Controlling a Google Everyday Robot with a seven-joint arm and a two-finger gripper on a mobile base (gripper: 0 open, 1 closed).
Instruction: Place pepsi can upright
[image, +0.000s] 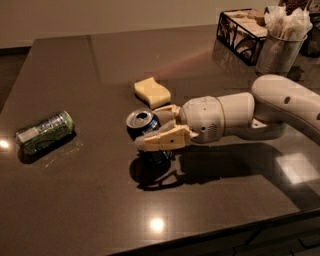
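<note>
Gripping the pepsi can (142, 121), the gripper (149, 128) is clenched around the can's dark-blue body. One cream-coloured finger (162, 141) crosses the near side of the can and the other lies behind it. The can leans slightly, its silver top with the pull tab facing up and toward the camera. Its lower end is close above its own shadow on the dark table (100, 60); whether it touches the surface cannot be told.

The white arm (280, 107) runs from the can toward the right edge of the view, low over the table. A yellow sponge (152, 92) lies flat just beyond the can, apart from it. A green can (44, 133) lies on its side well to the left of the pepsi can, near a bright reflection on the tabletop. Far beyond the pepsi can and to its right, at the table's back corner, stands a black wire basket (244, 29). Beside the basket is a metal cup (279, 56) stuffed with white paper napkins (287, 22).
</note>
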